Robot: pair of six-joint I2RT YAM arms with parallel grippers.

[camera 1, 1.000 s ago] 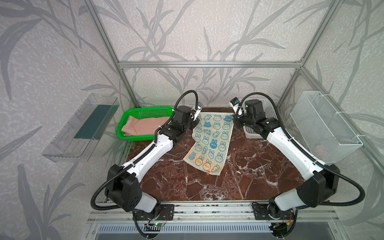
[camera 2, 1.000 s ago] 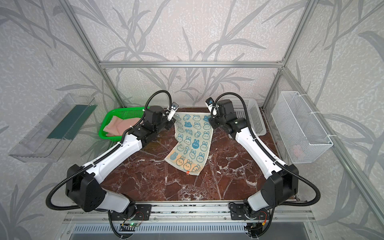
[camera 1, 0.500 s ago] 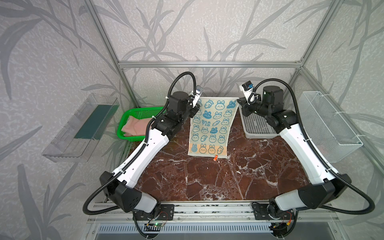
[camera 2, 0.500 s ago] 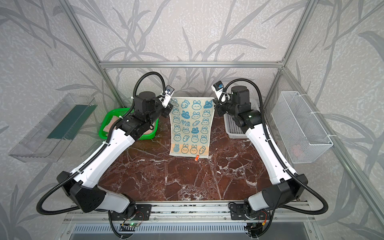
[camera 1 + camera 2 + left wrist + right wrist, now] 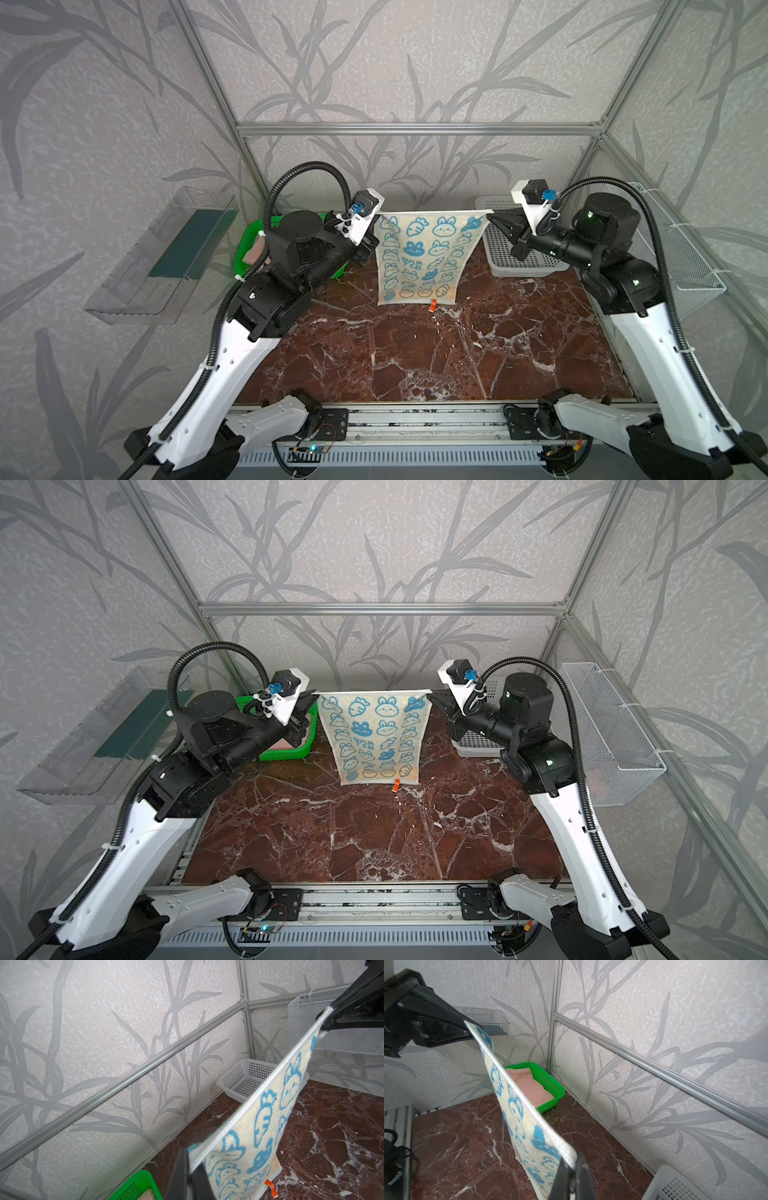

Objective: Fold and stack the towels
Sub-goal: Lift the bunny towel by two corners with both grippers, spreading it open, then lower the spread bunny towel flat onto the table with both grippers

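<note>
You are at the spreading step of the first fold. Both grippers are clamped tight on the top corners of the bunny-print towel (image 5: 424, 257), the left gripper (image 5: 315, 695) on the corner nearer the green basket (image 5: 286, 752) and the right gripper (image 5: 430, 695) on the corner farther from it. The top hem is pulled into a taut, level line. The towel hangs as a flat sheet just beside the green basket, on the side toward the middle of the table (image 5: 415, 353). Its orange tag (image 5: 432, 305) dangles at the lower hem. My judgement is that the next move calls for laying the sheet down flat. Lower both hands together and at equal height, drawing away from the back wall so the cloth lands without creases, and only then let go. Both top views show the whole sheet square-on, but the left jaws are partly hidden behind that arm's camera mount. The left wrist view shows its own fingers (image 5: 187, 1178) pinching the white hem. The right wrist view best shows inside the green basket, where the pink towel (image 5: 529, 1086) lies unfolded and waiting. No view settles whether the lower hem touches the table.
</note>
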